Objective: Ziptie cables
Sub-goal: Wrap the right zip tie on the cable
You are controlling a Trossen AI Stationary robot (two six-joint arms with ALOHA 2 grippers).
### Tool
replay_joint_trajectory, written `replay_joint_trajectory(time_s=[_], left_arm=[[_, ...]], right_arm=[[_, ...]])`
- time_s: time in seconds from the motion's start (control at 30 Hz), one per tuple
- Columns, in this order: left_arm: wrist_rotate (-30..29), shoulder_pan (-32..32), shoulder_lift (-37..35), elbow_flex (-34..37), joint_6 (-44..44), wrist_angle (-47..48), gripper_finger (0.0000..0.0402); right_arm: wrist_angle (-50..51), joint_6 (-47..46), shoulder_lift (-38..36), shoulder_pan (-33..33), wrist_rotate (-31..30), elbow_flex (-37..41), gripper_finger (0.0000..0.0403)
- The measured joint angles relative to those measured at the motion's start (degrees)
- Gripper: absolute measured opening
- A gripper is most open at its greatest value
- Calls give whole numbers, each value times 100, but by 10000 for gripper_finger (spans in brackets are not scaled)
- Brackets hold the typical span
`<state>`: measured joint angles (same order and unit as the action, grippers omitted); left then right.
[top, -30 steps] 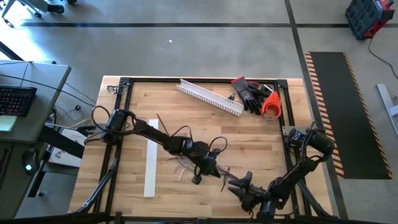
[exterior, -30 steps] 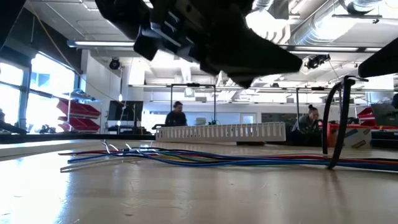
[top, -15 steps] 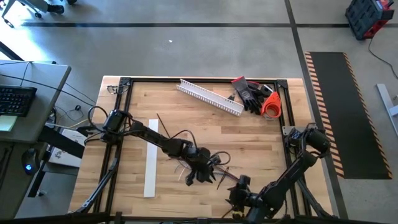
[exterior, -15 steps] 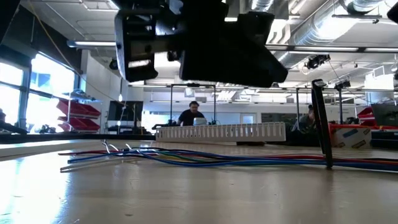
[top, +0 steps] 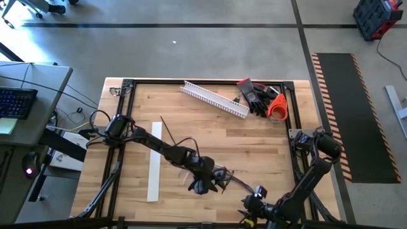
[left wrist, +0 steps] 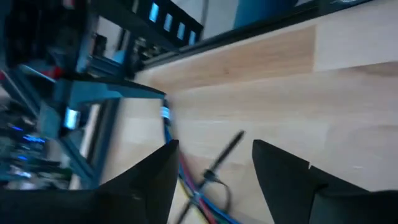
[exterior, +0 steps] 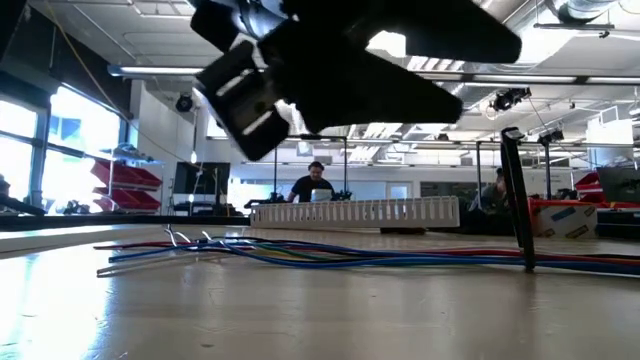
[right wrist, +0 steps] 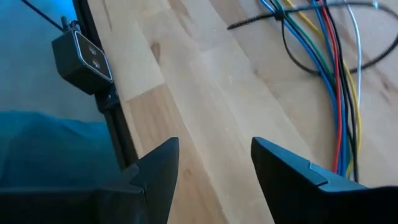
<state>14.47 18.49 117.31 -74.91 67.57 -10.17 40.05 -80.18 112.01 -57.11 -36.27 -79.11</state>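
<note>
Low view, left pincer (exterior: 300, 75) hiding cables (exterior: 330, 253)

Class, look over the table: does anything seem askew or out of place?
The black zip tie forms a wide, loose loop around the cables rather than cinching them, and its tail sticks straight up in the low view. The cable ends fan apart on the table.

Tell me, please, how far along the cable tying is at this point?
Done: a black zip tie is looped round the cables, though loosely. In hand: nothing; the left gripper hangs open above the bundle, and the right gripper, also open, is at the table's near edge. Left: pulling the loop tight.
</note>
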Motion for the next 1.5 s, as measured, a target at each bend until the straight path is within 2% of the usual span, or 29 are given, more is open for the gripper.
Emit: replay_joint_trajectory(time_s=[0.1,0.2,0.4,0.7,0.8,0.9,0.97,1.2,1.37,1.5], left_arm=[[66,-55,137,-108,374,-2,190],[71,-91,314,-402,576,457,185],[23,-120,651,-996,810,1036,152],[36,-167,666,-1075,606,1160,48],[37,-172,666,-1073,363,1093,12],[44,-204,666,-1072,102,710,11],[44,-243,663,-1073,-50,496,14],[106,-434,663,-1073,-418,291,4],[581,-561,718,-1076,-706,202,3],[739,-613,1071,-1457,-937,431,2]], right_arm=[[-57,-316,0,-32,-34,0,192],[-168,-504,0,-32,-31,0,192],[-424,-508,0,-28,-41,0,192],[-452,-488,0,5,-102,0,192],[-477,-391,7,23,-351,0,192],[-478,-148,89,6,-802,0,192],[-374,-92,160,-32,-859,4,192],[229,-355,352,-16,-562,11,174],[619,-346,350,12,-629,11,141],[1057,-606,350,10,-231,11,119]])
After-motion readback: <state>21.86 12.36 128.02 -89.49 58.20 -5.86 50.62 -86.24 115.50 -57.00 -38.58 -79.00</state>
